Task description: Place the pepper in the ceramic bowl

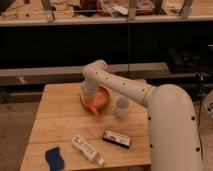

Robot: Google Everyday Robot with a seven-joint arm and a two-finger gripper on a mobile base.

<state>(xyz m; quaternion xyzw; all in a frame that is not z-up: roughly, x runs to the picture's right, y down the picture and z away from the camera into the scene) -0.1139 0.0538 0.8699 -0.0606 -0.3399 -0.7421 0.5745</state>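
Gripper (90,95) sits low at the left rim of the ceramic bowl (103,97), tucked under the white arm's (125,86) wrist; I cannot tell whether it is open or closed. The pepper (93,108) shows right below it at the bowl's front-left edge, tip pointing down toward the wooden table (57,112) - held or resting, hard to say. Just right of the bowl stands a small white cup (121,106). Nearer the front edge lie a dark box (116,139), a white bottle (87,149) on its side and a blue sponge (53,158).
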